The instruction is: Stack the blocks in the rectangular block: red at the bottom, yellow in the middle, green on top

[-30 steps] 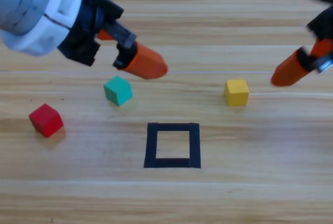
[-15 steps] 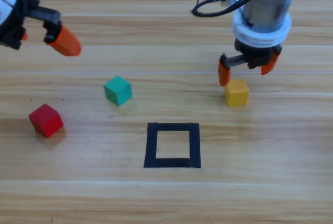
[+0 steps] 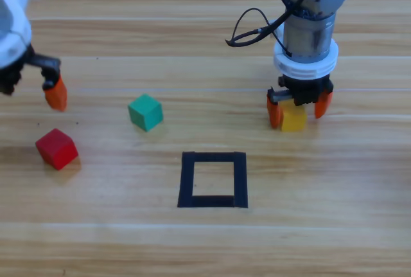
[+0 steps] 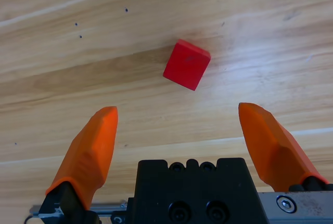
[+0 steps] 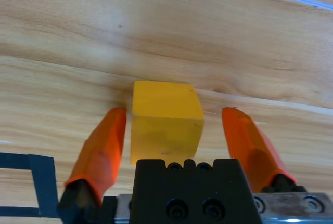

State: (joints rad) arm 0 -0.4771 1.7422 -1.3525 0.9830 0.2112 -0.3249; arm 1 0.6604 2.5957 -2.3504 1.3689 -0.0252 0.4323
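- Right claw (image 3: 300, 111) hangs low at the worktop (image 3: 334, 225) with its jaws apart, one on each side of the yellow cube (image 3: 294, 119). In the right wrist view the left-hand jaw lies just beside or against the cube's side, and I cannot tell which; the other jaw stands clear of it with bare wood between.
- Its grey arm drops nearly straight down from the 12 o'clock edge of the high view, with a black cable looping off at its 9 o'clock side.
- Left claw (image 4: 182, 141) is wide apart and holds nothing. It hovers at the 9 o'clock edge of the high view, where only one orange jaw shows, at about 12 o'clock from the red cube (image 3: 57, 148).
- The left wrist view shows both of that claw's jaws spread, with the red cube lying ahead of them on the wood, apart from both tips.
- The green cube (image 3: 145, 112) sits alone on the worktop between the two arms, at about 2 o'clock from the red cube and 10 o'clock from the black tape frame (image 3: 212, 179).
- The frame lies near the middle of the high view with bare wood inside it, at about 7 o'clock from the yellow cube. One corner of it shows at the lower left of the right wrist view.
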